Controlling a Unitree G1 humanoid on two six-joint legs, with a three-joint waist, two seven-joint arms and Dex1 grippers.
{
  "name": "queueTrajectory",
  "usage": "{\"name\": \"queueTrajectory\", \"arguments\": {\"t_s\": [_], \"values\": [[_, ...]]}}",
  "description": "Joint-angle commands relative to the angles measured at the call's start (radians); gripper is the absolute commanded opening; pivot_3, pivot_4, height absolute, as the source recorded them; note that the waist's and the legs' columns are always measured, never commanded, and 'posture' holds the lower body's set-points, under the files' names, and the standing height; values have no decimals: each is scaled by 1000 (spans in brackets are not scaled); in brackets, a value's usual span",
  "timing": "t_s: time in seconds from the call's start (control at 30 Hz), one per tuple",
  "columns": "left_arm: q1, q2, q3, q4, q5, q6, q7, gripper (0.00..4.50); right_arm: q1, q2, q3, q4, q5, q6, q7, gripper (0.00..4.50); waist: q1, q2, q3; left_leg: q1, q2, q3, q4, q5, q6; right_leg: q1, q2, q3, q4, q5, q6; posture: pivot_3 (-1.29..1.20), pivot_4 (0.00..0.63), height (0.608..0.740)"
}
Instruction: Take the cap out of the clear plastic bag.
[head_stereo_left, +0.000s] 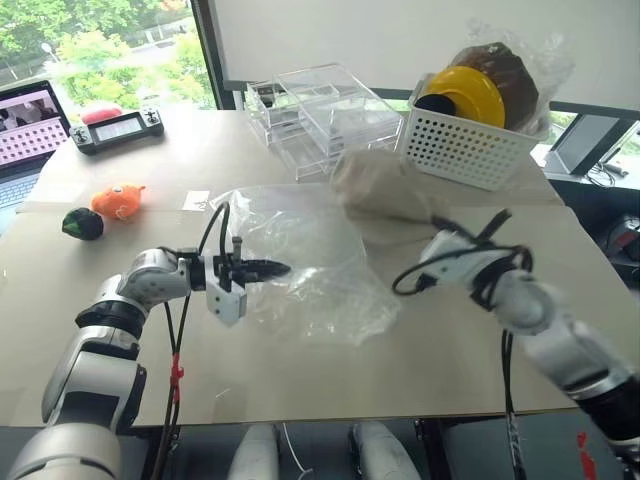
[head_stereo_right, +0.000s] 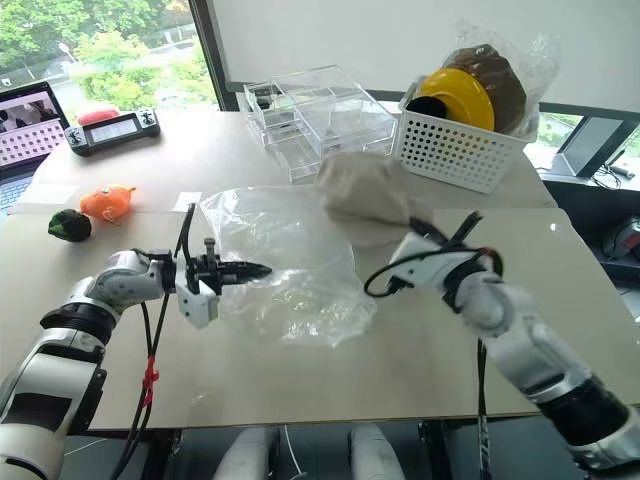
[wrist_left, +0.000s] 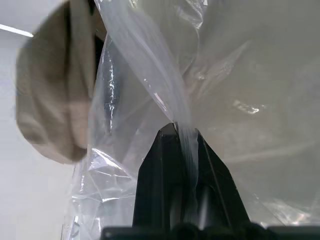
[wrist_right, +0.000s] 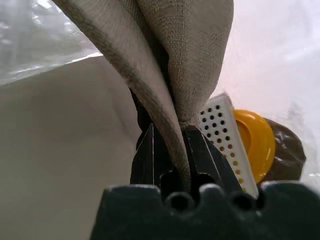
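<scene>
Cap (head_stereo_right: 362, 187) first: we see the beige fabric bunched up and lifted off the table (head_stereo_left: 420, 350), hanging from the right gripper (wrist_right: 170, 145), whose jaws are clamped on a fold of its edge. It sits on the far right side of the clear plastic bag (head_stereo_right: 285, 265), toward the white perforated basket (head_stereo_right: 455, 150) holding the yellow hat (head_stereo_right: 462, 97). From the head views we judge it looks clear of the bag's mouth, though a trailing edge of film may yet overlap it; the blur there leaves us unsure.

The bag lies crumpled on the table between our two arms. The left gripper (head_stereo_left: 262, 268) points across toward the right arm, its jaws pinched shut on a pleat of the film at the bag's near left edge.

So cap and bag lie along one line running left to right, each arm holding its own end. We judge that pulling the right hand further away from the left would finish the separation.
</scene>
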Motion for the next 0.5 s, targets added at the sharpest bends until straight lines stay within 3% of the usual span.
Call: {"name": "queueTrajectory", "arguments": {"t_s": [0.03, 0.27, 0.3, 0.33, 0.37, 0.5], "values": [[0, 51, 16, 29, 135, -62, 105, 0, 28, 25, -1, 21, -86, -47, 49, 63, 0, 0, 0, 0, 0, 0, 0, 0, 0, 0, 0, 0, 0, 0, 0, 0, 150, 735], [-25, 141, -125, 35, 548, 142, 592, 0, 106, 110, -38, -8, -29, -19, 211, 63, -1, 0, 0, 6, 0, 0, 0, 0, 0, 6, 0, -1, 1, 0, 1, 0, 150, 735], [-32, 144, -150, 40, 575, 149, 650, 562, 113, 125, -50, -7, -19, -5, 229, 828, 0, -1, 0, 8, 0, 0, 0, 0, 0, 8, 0, -1, 1, 0, 2, 0, 150, 735], [-39, 145, -174, 45, 599, 152, 704, 649, 119, 136, -62, -5, -20, 9, 243, 921, 1, -1, 0, 12, 0, 0, 0, 0, 0, 12, 0, -1, 0, -2, 5, 0, 150, 735], [-49, 148, -205, 49, 629, 157, 767, 1267, 123, 146, -73, -4, -23, 19, 256, 1508, 2, -1, 0, 18, 0, 0, -1, 0, 0, 18, 0, -1, -1, -4, 8, 0, 150, 735], [-72, 154, -293, 58, 701, 161, 929, 2526, 140, 175, -114, -3, 4, 53, 309, 2744, 4, -1, 0, 18, 0, 0, 0, 0, 0, 19, 0, -1, -1, -4, 8, 0, 150, 735]]}}
